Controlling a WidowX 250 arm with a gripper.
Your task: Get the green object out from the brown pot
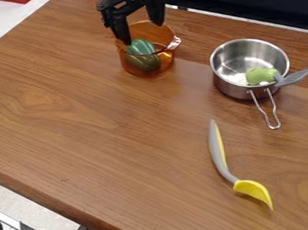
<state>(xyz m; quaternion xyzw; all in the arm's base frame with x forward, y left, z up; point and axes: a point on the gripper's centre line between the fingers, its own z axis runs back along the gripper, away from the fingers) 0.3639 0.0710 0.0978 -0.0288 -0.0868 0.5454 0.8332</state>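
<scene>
Green object (pixel 142 48), faintly striped, sits in the brown pot (pixel 167 63) just beneath the jaws, which stand spread and grip nothing, the black gripper (pixel 141 32) hanging at the pot's rim. Farther from the jaws is a steel saucepan (pixel 231 87) holding a light-green thing (pixel 260 75); farthest from them lies a yellow-and-grey utensil (pixel 221 164).

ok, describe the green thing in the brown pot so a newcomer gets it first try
On the wooden table, find the see-through brown pot below the black gripper. Inside is a rounded, dark green object with paler stripes. The light green item in the metal pot differs: paler, with a grey end over the rim.
</scene>
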